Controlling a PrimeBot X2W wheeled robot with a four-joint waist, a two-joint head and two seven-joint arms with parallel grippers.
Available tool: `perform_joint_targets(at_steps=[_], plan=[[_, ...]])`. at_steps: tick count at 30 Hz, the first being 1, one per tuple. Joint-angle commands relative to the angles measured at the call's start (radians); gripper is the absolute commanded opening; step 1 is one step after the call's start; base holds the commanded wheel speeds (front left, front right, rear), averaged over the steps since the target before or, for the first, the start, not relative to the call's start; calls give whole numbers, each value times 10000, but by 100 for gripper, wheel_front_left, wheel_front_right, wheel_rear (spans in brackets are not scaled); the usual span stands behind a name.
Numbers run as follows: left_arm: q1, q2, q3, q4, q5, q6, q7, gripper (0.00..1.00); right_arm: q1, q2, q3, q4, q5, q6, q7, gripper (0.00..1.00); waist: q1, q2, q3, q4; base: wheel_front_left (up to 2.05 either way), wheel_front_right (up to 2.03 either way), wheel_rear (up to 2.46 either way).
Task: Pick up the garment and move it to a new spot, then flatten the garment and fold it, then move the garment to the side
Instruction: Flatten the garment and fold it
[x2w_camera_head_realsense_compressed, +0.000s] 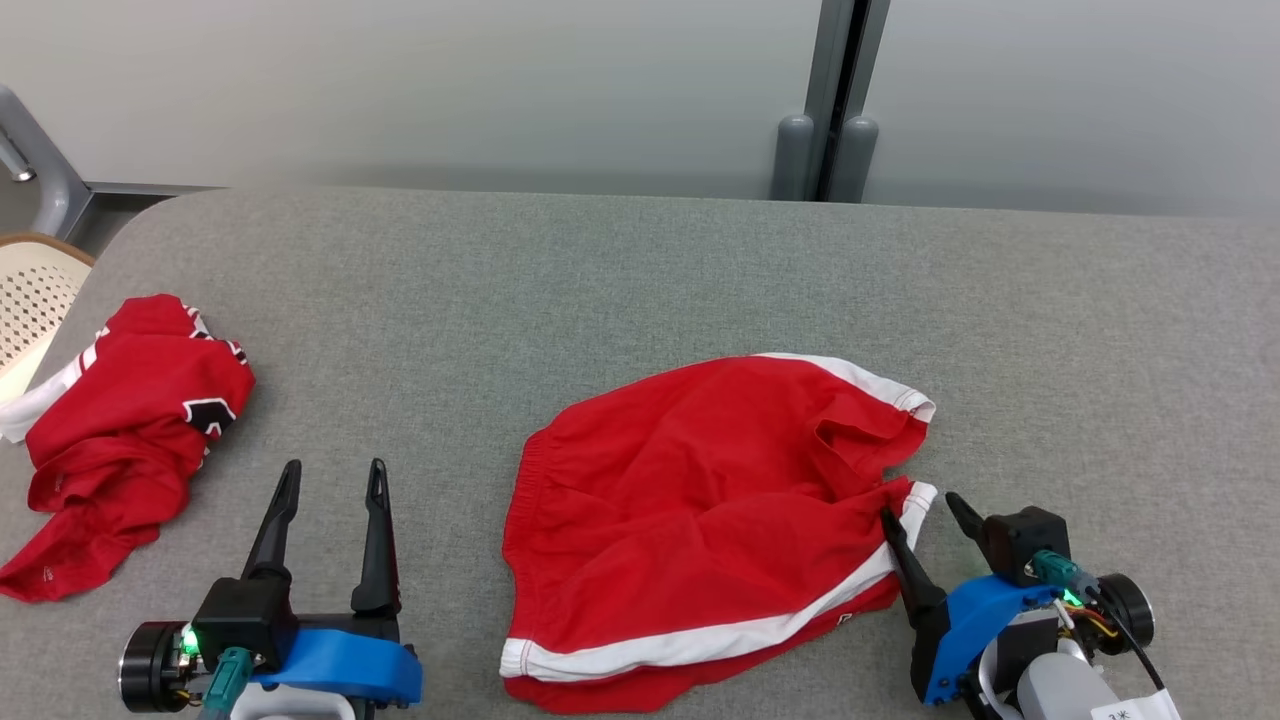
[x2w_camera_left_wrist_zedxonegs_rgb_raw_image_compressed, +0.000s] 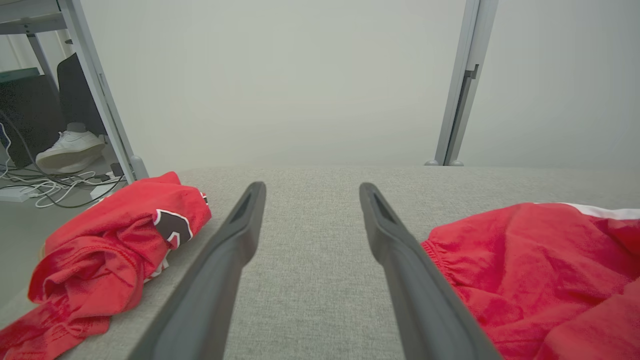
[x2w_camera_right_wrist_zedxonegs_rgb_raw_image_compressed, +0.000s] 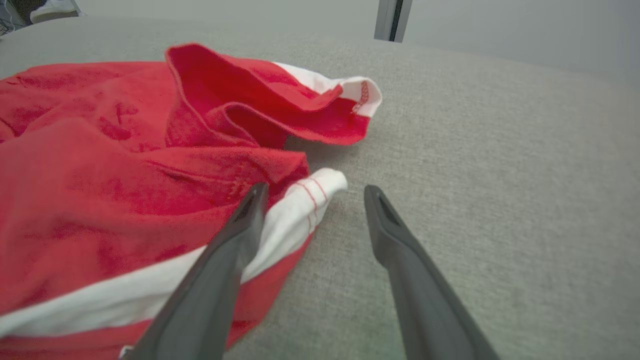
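Head view showed you the red shorts (x2w_camera_head_realsense_compressed: 700, 510) lying lower centre of the frame on the grey table (x2w_camera_head_realsense_compressed: 640, 280). Your right gripper (x2w_camera_head_realsense_compressed: 918, 505) stood open at lower right, 1 finger at the shorts' white-trimmed corner, gripping nothing. Your left gripper (x2w_camera_head_realsense_compressed: 335, 466) stood open and empty at lower left, near a crumpled red garment (x2w_camera_head_realsense_compressed: 120, 440) at the left edge.
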Motion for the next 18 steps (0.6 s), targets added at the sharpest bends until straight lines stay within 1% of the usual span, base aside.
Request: perform_joint_targets(at_steps=[1,3,4,5,6,7,10,13,15,18], plan=[[-175,11,15,1,-17,-40,-51,100,-274,-7,62,574,146,5,-145,100,0,-1,85,68,0,0,0],[-188,9,45,10,-25,-33,-51,100,-341,-5,187,969,306,5,-224,100,0,-1,106,66,0,0,0],[-183,7,63,17,-30,-27,-51,100,-376,-5,293,1144,470,5,-276,65,0,-1,111,56,0,0,0],[-173,5,74,22,-31,-21,-51,100,-427,-7,373,1299,598,5,-311,44,0,-1,114,41,0,0,0],[-162,2,78,29,-33,-16,-51,100,-480,-7,467,1434,706,5,-363,9,0,-1,114,20,0,0,0],[-150,0,80,40,-34,-15,-51,100,-521,-5,569,1537,841,5,-431,0,0,-1,109,-7,0,0,0],[-120,-8,78,61,-36,-4,-51,100,-664,-11,828,1678,1253,3,-633,0,0,-1,52,-110,0,0,0],[-45,-4,145,82,-50,6,-51,100,-570,-11,970,1417,1503,3,-802,0,0,-1,-61,-272,0,0,0],[33,-9,154,74,-45,25,-51,100,-250,-10,1005,1083,1676,3,-839,0,0,-1,-136,-395,0,0,0],[98,-20,132,65,-78,35,-51,100,321,-11,1013,48,1729,3,-842,0,0,-1,-215,-582,0,0,0]])
